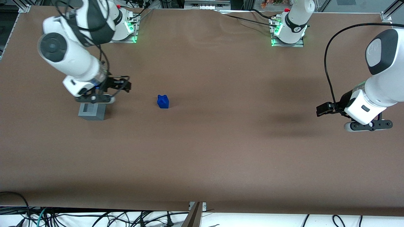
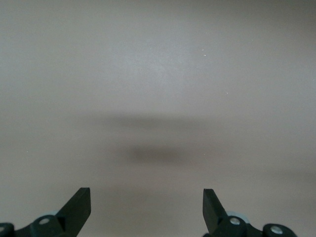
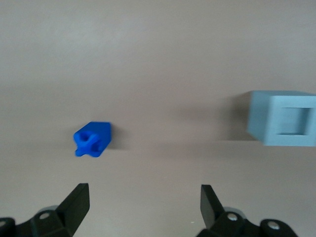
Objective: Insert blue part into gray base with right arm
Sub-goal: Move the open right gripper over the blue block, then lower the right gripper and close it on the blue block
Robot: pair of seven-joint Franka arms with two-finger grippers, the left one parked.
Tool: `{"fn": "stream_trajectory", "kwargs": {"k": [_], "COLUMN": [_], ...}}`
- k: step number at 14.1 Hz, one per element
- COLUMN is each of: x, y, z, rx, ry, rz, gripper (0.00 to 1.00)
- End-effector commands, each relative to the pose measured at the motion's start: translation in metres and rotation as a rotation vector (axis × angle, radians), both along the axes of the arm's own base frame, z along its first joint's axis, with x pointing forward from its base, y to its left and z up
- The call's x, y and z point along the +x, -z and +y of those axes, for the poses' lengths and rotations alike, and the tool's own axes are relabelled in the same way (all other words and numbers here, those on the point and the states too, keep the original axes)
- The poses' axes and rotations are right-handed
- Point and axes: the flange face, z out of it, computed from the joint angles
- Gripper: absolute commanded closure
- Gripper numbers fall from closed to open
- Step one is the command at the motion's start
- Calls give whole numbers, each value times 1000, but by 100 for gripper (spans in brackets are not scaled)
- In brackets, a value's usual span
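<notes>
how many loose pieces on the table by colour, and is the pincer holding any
blue: 1, the blue part, alone on the bare table
gray: 1, the gray base, socket up, toward the working arm's end
total: 2
The right arm's pincer holds nothing; it hangs open above the table, just above the gray base in the front view.

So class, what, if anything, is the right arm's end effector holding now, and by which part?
Nothing. The end effector is open and empty, above the table beside the gray base; the blue part sits apart, untouched.
</notes>
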Motion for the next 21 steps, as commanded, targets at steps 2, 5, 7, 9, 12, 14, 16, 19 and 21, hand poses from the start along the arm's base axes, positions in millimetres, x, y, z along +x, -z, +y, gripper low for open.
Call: {"fn": "stream_trajectory", "kwargs": {"k": [2,5,7,9,12,14,16,19,21], "x": [4,4,-10,-25,-35,-43,-49,-54,-54], "y": [39,72,99,126,154,165,178,192,201], "z": [43,64,78,84,89,98,97,98,101], "rx": [35,48,40,27,14,22,23,21,31], "ry": [47,94,157,165,133,115,96,72,83], "rz": [-32,-32,-37,-68,-83,-83,-93,-99,-98], "gripper": [1,1,1,1,1,1,1,1,1]}}
